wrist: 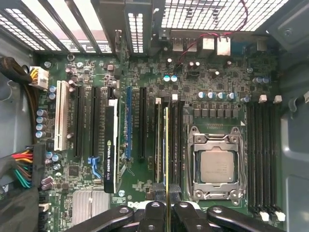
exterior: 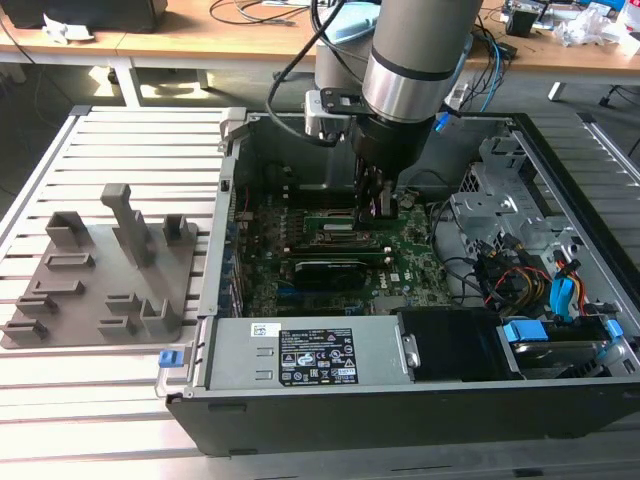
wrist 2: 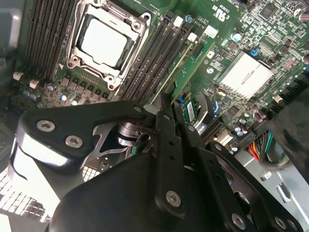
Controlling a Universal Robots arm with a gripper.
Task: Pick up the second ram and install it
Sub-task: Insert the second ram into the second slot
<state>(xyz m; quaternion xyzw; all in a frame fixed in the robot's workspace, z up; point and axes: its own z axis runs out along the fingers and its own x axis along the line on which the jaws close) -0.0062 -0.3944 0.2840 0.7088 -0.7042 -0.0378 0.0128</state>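
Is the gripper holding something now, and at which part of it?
Yes. The gripper is shut on the ram, pinching the stick around its middle; the rest runs along a slot beside the CPU socket.

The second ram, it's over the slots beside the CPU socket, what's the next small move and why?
Probably a short, straight press down. In the first wrist view the end effector grips the second ram edge-on, lined up with a memory slot beside the CPU socket, so it looks aligned, though whether it is already seated cannot be told.

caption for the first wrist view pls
Gripper holds the second ram edge-on over the slots beside the CPU socket.
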